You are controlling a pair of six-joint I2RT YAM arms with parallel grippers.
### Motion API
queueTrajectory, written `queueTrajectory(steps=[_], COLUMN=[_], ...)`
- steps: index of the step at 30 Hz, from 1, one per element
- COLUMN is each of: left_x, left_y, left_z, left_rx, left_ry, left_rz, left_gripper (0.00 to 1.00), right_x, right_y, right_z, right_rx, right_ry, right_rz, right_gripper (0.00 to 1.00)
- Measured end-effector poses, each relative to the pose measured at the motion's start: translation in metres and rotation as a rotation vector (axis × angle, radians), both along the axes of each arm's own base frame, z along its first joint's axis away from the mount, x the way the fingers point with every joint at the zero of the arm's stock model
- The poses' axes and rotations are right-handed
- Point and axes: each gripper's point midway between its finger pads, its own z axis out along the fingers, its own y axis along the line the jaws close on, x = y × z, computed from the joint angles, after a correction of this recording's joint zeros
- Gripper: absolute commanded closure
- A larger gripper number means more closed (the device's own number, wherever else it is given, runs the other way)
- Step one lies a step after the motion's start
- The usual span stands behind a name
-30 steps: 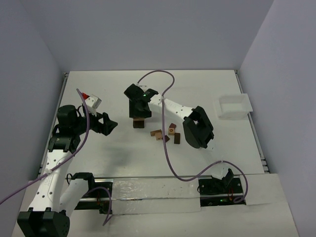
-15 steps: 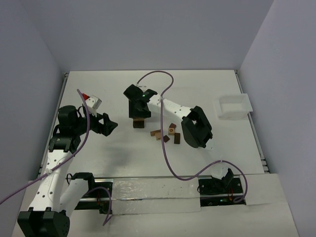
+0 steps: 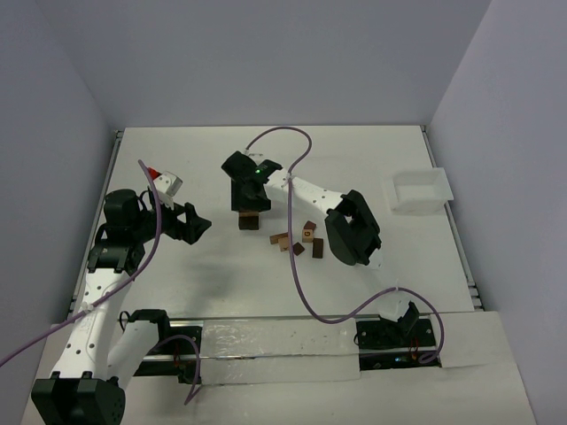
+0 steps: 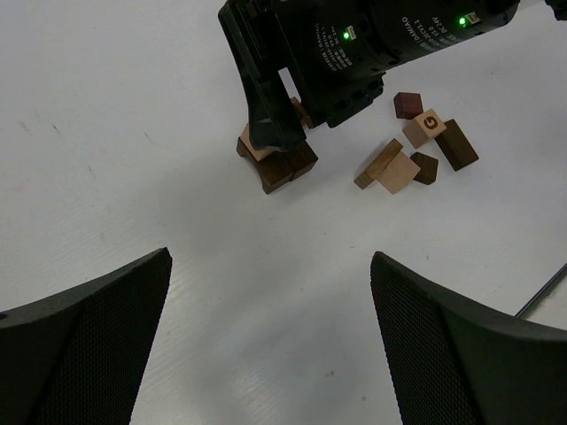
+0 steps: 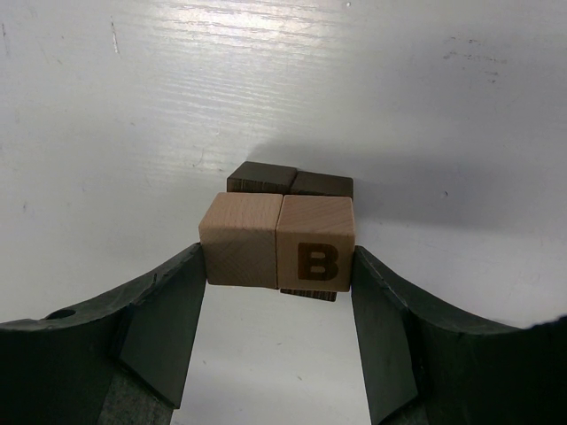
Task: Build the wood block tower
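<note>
From above, the left gripper (image 3: pixel 193 223) hangs with its fingers spread wide, nothing between them, well apart from the tower (image 3: pixel 249 222). The right gripper (image 3: pixel 249 211) stands directly over the tower. Loose blocks (image 3: pixel 301 241) lie near it, on the side away from the left gripper, and a tray (image 3: pixel 418 191) sits far beyond them.

In the left wrist view, the tower is ahead of the open fingers (image 4: pixel 89 341), midway between them, under the right gripper.

In the right wrist view, the fingers (image 5: pixel 159 328) are closed on the tower's top layer. A plain block (image 5: pixel 241 239) touches one finger and a B block (image 5: pixel 316 243) touches the other. The two blocks sit side by side and touching, on dark blocks (image 5: pixel 266 177) below.
</note>
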Motion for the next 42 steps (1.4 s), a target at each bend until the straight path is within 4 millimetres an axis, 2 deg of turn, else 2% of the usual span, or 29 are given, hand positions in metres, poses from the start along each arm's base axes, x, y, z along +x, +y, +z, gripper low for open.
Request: queueTrajectory(steps=[4,8,10,14,35,42], left_x=[0.0,0.0,0.0,0.0,0.001,0.001], left_y=[0.0,0.0,0.0,0.0,0.0,0.0], left_z=[0.0,0.0,0.0,0.0,0.0,0.0], left_rx=[0.0,0.0,0.0,0.0,-0.001,-0.002], left_ry=[0.0,0.0,0.0,-0.002,0.0,0.0], left_rz=[0.0,0.0,0.0,0.0,0.001,0.002], left_gripper=[0.01,0.01,0.01,0.01,0.01,0.01], right_x=[0.0,0.0,0.0,0.0,-0.01,-0.007], right_y=[0.0,0.0,0.0,0.001,0.01,0.007], right_z=[0.0,0.0,0.0,0.0,-0.002,-0.002], right_rx=[0.0,0.0,0.0,0.002,0.001,-0.022], right_ry=[0.0,0.0,0.0,0.001,0.004,-0.021], right_rz=[0.0,0.0,0.0,0.002,0.03,0.019], right_gripper=[0.59,0.42,0.31,0.02,0.0,0.0])
